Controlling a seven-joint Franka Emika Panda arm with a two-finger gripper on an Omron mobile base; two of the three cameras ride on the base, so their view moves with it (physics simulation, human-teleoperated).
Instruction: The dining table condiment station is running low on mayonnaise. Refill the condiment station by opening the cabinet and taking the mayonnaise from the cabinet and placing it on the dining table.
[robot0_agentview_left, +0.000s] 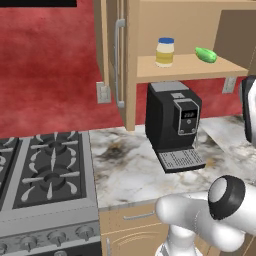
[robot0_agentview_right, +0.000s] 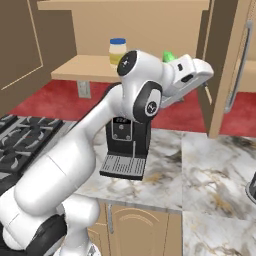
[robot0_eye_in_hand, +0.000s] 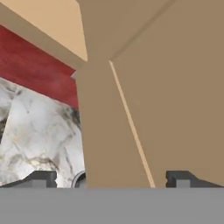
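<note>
The cabinet (robot0_agentview_left: 131, 60) on the wall stands with both doors swung open. The mayonnaise (robot0_agentview_left: 165, 52), a pale jar with a blue lid, is upright on the cabinet's inner shelf (robot0_agentview_left: 192, 68) and is also visible behind my arm as the mayonnaise (robot0_agentview_right: 117, 49). My gripper (robot0_agentview_right: 202, 82) is raised at shelf height, right at the inner edge of the open right door (robot0_agentview_right: 225, 65). In the hand view the gripper (robot0_eye_in_hand: 111, 179) is open, its fingertips (robot0_eye_in_hand: 41, 178) wide apart, with the tan door edge (robot0_eye_in_hand: 113, 131) close in front between them. Nothing is held. The dining table is out of view.
A green cucumber-shaped item (robot0_agentview_left: 205, 54) lies on the shelf to the right of the jar. A black coffee machine (robot0_agentview_left: 175, 125) stands on the marble counter (robot0_agentview_left: 125, 175) under the cabinet. The stove (robot0_agentview_left: 45, 165) joins the counter on the left. The right door's bar handle (robot0_agentview_right: 240, 65) faces outward.
</note>
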